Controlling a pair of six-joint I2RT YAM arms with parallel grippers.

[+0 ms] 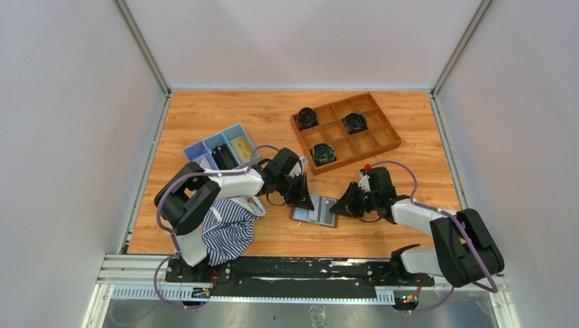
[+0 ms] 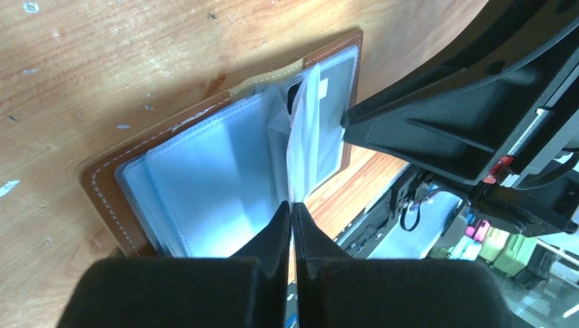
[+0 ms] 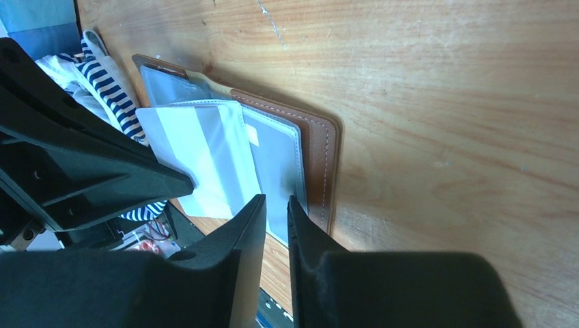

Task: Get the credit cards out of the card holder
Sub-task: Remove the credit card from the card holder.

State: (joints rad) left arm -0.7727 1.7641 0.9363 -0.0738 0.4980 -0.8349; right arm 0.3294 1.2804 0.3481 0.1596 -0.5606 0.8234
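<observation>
The card holder (image 1: 315,210) lies open on the wooden table between the two arms, brown cover down and pale grey-blue sleeves up. In the left wrist view my left gripper (image 2: 292,205) is shut on the edge of one sleeve page (image 2: 305,130) and holds it upright above the holder (image 2: 205,178). My right gripper (image 3: 276,199) has a narrow gap between its jaws and nothing in it; its tips sit at the near edge of the holder's right-hand sleeves (image 3: 276,160). The lifted page (image 3: 198,157) looks white with a grey band. No loose card shows.
A light-blue compartment tray (image 1: 220,150) stands behind the left arm. A brown wooden grid tray (image 1: 345,130) with three black round items stands at the back right. A striped cloth (image 1: 229,229) lies by the left arm's base.
</observation>
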